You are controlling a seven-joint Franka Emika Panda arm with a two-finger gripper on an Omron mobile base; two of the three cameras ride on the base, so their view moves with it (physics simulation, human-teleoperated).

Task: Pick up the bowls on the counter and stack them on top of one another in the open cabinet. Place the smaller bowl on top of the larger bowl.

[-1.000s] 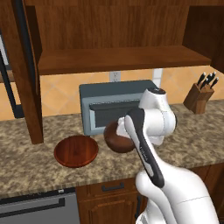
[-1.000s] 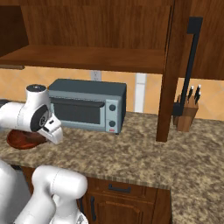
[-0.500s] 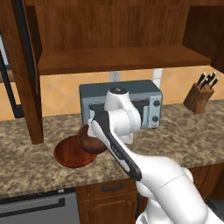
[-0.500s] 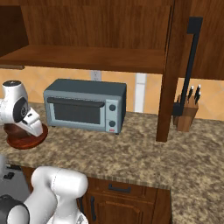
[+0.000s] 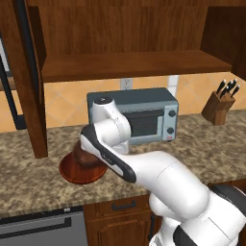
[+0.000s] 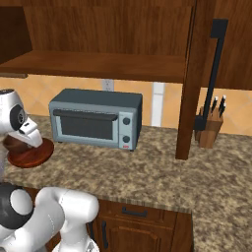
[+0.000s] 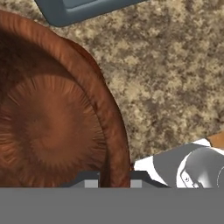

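- Left base view: a speckled granite counter runs under the open cabinet, with a grey-blue toaster oven and a knife block at the back.
- The smaller bowl sits over the larger bowl on the counter.
- Hand view: the gripper straddles the smaller bowl's rim, one fingertip either side, narrowly parted; whether it pinches the rim, I cannot tell.

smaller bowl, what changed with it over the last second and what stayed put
The gripper, closed on the rim of the smaller bowl, carried it leftward along the counter, from in front of the toaster oven to over the larger bowl. Whether the two bowls touch is unclear. The larger bowl, toaster oven and knife block kept their places; the open cabinet shelf holds neither bowl.
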